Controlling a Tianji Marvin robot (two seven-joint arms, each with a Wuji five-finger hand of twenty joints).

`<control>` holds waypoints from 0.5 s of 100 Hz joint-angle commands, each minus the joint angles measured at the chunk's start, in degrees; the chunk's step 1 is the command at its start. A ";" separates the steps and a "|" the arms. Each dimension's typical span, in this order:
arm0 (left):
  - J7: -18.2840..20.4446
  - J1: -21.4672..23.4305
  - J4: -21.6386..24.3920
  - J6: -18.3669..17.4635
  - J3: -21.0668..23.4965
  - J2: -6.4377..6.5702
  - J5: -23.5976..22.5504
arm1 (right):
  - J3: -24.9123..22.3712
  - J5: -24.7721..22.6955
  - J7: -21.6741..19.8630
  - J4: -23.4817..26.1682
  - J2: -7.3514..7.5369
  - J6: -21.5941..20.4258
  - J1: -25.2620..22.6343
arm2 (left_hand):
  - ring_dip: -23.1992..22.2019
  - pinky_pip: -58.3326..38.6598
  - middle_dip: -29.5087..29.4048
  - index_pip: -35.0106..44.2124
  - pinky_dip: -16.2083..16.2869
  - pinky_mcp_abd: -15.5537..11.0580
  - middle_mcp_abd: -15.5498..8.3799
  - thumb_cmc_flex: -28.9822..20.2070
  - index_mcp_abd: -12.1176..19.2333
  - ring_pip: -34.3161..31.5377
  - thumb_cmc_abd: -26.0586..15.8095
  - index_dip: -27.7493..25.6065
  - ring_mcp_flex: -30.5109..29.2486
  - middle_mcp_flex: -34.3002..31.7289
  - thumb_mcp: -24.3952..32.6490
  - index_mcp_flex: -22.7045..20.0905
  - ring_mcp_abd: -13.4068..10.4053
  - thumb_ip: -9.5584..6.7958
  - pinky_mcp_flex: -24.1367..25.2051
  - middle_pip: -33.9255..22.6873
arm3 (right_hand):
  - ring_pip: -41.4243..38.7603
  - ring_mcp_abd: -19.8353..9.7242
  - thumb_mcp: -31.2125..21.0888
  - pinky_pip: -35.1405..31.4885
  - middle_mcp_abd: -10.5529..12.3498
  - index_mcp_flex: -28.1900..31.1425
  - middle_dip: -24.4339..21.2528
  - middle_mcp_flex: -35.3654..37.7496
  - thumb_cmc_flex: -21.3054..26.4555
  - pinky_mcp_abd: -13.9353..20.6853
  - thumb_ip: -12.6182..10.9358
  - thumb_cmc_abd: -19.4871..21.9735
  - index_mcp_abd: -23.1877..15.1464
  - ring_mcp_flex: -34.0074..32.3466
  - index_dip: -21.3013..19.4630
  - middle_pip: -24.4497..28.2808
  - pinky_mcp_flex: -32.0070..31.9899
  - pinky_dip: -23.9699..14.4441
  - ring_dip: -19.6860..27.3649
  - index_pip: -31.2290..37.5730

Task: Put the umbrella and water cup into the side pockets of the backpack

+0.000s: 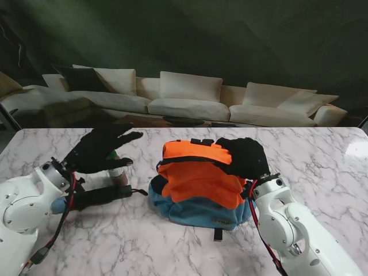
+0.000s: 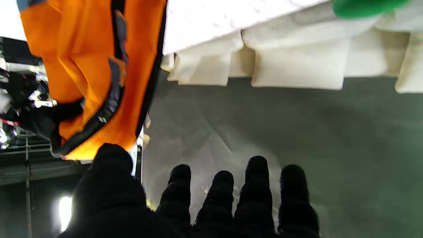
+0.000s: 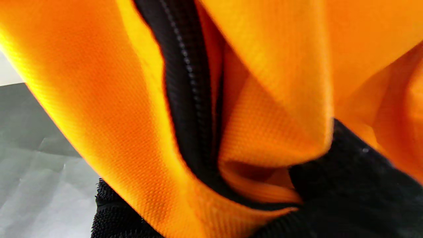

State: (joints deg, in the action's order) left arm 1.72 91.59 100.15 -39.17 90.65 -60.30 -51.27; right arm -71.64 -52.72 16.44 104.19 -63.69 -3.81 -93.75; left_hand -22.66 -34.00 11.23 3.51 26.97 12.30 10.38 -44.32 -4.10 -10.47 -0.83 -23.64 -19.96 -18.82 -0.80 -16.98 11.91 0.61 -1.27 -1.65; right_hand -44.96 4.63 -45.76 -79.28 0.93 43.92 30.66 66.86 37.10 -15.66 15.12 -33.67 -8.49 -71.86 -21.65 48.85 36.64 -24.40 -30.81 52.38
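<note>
The orange-and-blue fabric backpack (image 1: 198, 187) stands upright at table centre. At its 9 o'clock, the black folded umbrella (image 1: 100, 196) lies flat; the cup (image 1: 117, 172) stands beside it.

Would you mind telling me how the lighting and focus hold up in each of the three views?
Stand view: evenly lit and sharp, a bright glare patch on the marble table at far right. Left wrist view: the backpack is slightly soft, the sofa washed out, a lamp flare beside the left hand. Right wrist view: so close that orange fabric fills it, its edges blurred, weave crisp only mid-frame.

The orange and blue woven-cloth backpack (image 1: 198, 187) looks matt, its weave coarse; the white grey-veined marble table (image 1: 172, 247) shines smooth and glossy.
</note>
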 commanded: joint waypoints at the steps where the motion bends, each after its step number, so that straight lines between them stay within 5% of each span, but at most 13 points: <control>1: 0.86 -0.43 0.06 0.47 2.02 0.27 0.26 | 0.54 0.14 -0.81 -1.04 -0.19 0.37 -0.08 | 0.67 0.45 -1.13 -1.08 -0.89 -0.52 0.18 1.90 -0.97 0.71 -2.77 0.76 1.43 2.63 -1.72 2.77 0.18 0.66 0.13 0.74 | -0.68 -1.60 -3.92 -0.19 2.56 2.06 0.26 0.43 7.07 0.45 -2.18 5.93 -10.97 -3.26 -2.02 -0.33 -0.22 0.56 -0.81 6.42; 21: -0.21 -0.08 -2.52 3.62 6.21 0.39 -2.04 | 0.90 0.24 -0.67 -1.83 -0.22 0.58 0.49 | 0.96 0.64 -1.07 -1.23 -0.90 -0.50 -0.09 3.71 -1.28 1.04 -2.16 1.17 2.09 2.98 -1.69 3.10 -0.01 0.70 0.45 0.66 | -0.54 -1.50 -3.92 -0.14 2.61 2.12 0.29 0.47 7.08 0.44 -2.19 5.96 -11.24 -3.23 -1.98 -0.45 -0.23 0.60 -0.80 6.39; 29: 0.27 -0.21 -4.94 4.99 6.41 0.59 -2.26 | 0.81 0.25 -0.47 -2.00 -0.25 0.77 0.52 | 1.14 0.93 -1.93 -3.51 -0.94 -0.77 2.64 6.07 -4.88 1.24 -2.12 2.49 2.24 5.32 -1.72 7.40 -0.11 0.75 0.41 2.01 | -0.51 -1.50 -3.93 -0.07 2.62 2.19 0.29 0.44 7.11 0.42 -2.19 5.98 -11.12 -3.25 -2.00 -0.52 -0.34 0.63 -0.81 6.45; 43: 3.49 -0.22 -9.20 6.86 6.23 1.26 -1.95 | 0.46 0.05 -0.25 -2.04 -0.25 0.93 0.26 | 2.88 4.07 -7.16 -5.82 -1.47 -1.66 4.52 12.80 -8.18 2.63 1.70 16.21 4.73 12.03 -1.23 9.27 0.62 0.91 0.65 3.22 | -0.44 -1.48 -3.93 -0.02 2.64 2.19 0.32 0.45 7.12 0.34 -2.19 6.01 -11.27 -3.21 -1.97 -0.59 -0.39 0.65 -0.82 6.41; 50: 4.35 -0.16 -11.14 7.49 6.17 1.52 -2.32 | 0.26 -0.10 -0.18 -2.02 -0.23 0.96 0.09 | 3.23 4.94 -8.34 -5.01 -1.82 -2.24 4.76 14.18 -8.37 2.84 3.37 16.80 5.15 13.14 -1.49 9.27 0.59 1.06 0.82 3.77 | -0.43 -1.48 -3.93 -0.02 2.59 2.22 0.34 0.49 7.14 0.33 -2.19 6.01 -11.29 -3.21 -2.00 -0.60 -0.39 0.65 -0.83 6.44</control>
State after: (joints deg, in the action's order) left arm 4.91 90.81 91.38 -32.55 96.92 -59.26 -52.50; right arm -71.37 -52.50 16.52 103.04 -63.88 -3.18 -92.84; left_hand -20.47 -31.44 4.78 -0.83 26.33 11.55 14.16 -32.62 -11.02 -9.07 1.57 -8.43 -16.35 -9.89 -1.86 -10.00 11.82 0.61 -1.15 0.71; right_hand -44.79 4.63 -45.75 -79.26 0.95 43.90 30.66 66.85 37.10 -15.66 15.12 -33.55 -8.49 -71.87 -21.65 48.73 36.64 -24.02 -30.81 52.38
